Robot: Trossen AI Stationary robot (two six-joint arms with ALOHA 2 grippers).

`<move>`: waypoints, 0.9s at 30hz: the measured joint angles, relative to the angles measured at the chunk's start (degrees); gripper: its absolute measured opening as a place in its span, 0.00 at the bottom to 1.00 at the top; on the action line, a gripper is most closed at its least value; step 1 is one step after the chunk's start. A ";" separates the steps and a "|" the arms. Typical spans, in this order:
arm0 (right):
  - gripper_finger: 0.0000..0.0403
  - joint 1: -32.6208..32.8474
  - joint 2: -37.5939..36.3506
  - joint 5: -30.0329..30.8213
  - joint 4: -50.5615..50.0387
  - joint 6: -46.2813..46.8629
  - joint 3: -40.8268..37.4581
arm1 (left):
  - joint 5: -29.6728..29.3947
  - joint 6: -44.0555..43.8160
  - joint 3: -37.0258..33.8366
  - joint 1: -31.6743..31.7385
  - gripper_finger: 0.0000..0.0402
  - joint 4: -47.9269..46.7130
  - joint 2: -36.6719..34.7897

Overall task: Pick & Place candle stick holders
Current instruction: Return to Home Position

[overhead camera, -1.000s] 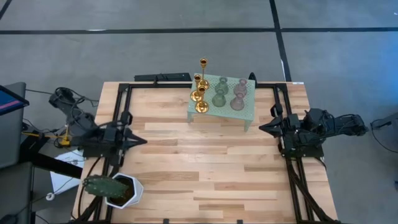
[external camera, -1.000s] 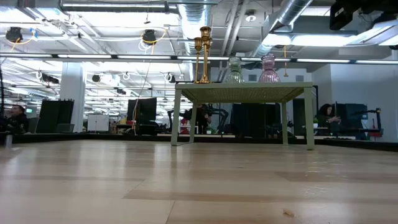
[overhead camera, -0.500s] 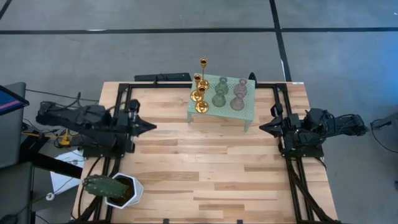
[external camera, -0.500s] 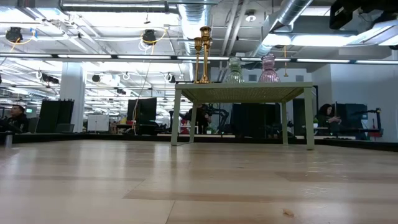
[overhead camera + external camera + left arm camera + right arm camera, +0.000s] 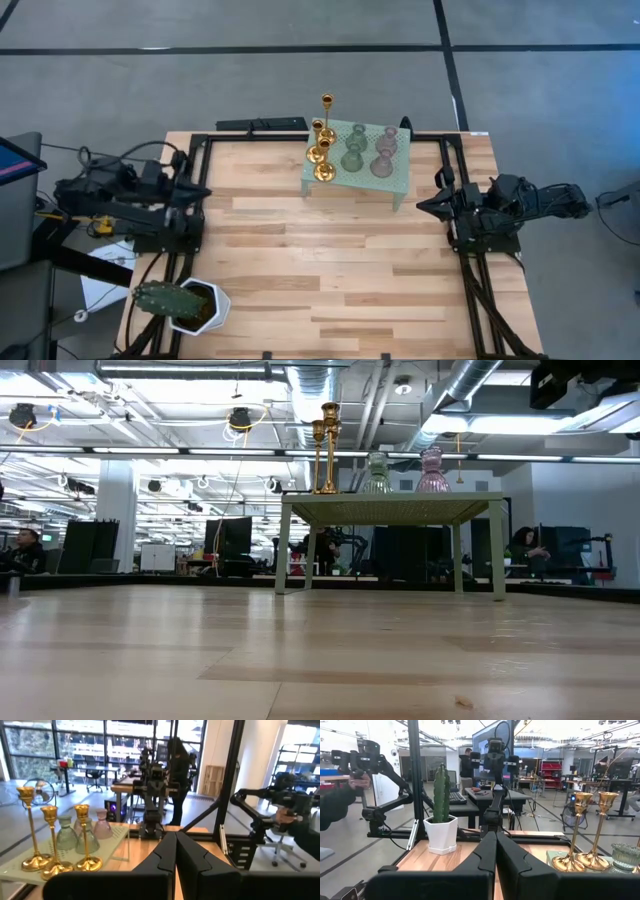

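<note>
On the stand point(image 5: 398, 178) at the counter's point(image 5: 330, 270) far edge, all seven holders point(image 5: 352, 150) are seen upright: gold ones along the left side, green in the middle, pink to the right. The left end effector point(image 5: 206, 190) is held at the counter's left edge, empty, with its fingers pressed together. The right end effector point(image 5: 420, 205) is parked at the right edge, likewise pressed together and empty. Both are well apart from the stand.

Little is judged to be left but the settling of the left arm. The tall gold holder point(image 5: 327, 112) is placed near the stand's far left corner, so it could be toppled if the counter were jolted by an abrupt stop. The gold ones are set close together, and one falling would likely take its neighbours with it. The cactus pot point(image 5: 205, 306) sits near the left arm's base and could be clipped by a wide swing.
</note>
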 joint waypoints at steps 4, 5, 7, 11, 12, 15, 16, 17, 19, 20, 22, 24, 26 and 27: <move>0.00 0.00 0.00 0.00 -0.04 0.00 0.00 | 0.57 1.26 -0.02 0.00 0.01 -2.99 -3.00; 0.00 0.00 0.00 0.00 -0.06 0.00 0.00 | 1.24 1.28 -0.04 -0.02 0.01 -4.11 -3.62; 0.00 0.00 0.00 0.00 -0.12 0.00 0.00 | 1.99 1.24 -0.04 -0.02 0.01 -5.76 -4.55; 0.00 0.00 0.00 0.00 -0.13 -0.02 0.00 | 2.09 1.46 -0.53 -0.02 0.01 -7.07 -5.61; 0.00 0.00 0.00 0.00 -0.11 0.00 0.00 | 2.09 2.26 -0.67 -0.02 0.01 -7.26 -5.81; 0.00 0.00 0.00 -0.02 -0.11 0.33 0.00 | 1.63 4.26 -0.60 -0.02 0.01 -7.41 -6.66; 0.00 0.00 0.00 -0.02 -0.11 0.44 0.00 | 1.11 4.33 -0.42 -0.02 0.01 -7.49 -7.16; 0.00 0.00 0.00 -0.02 -0.11 0.56 0.00 | 0.80 4.36 -0.13 -0.02 0.01 -7.58 -7.80; 0.00 0.00 0.00 -0.01 -0.09 1.35 0.00 | 0.05 4.36 1.04 -0.02 0.01 -9.00 -8.30; 0.00 0.00 0.00 -0.01 -0.09 1.64 0.00 | -0.38 4.12 2.05 -0.02 0.01 -10.66 -8.13; 0.00 0.02 -0.02 -0.02 -0.09 1.88 0.00 | -0.42 2.96 2.94 -0.02 0.01 -12.39 -8.11; 0.00 0.04 0.00 -0.02 -0.13 1.90 0.00 | -0.69 2.70 3.05 -0.02 0.01 -13.08 -8.18; 0.00 0.04 -0.02 -0.02 -0.09 1.53 0.00 | -1.05 2.66 2.87 -0.02 0.01 -13.72 -8.11; 0.00 0.04 -0.02 -0.02 -0.11 1.28 0.00 | -1.03 2.55 2.62 -0.02 0.01 -13.50 -8.12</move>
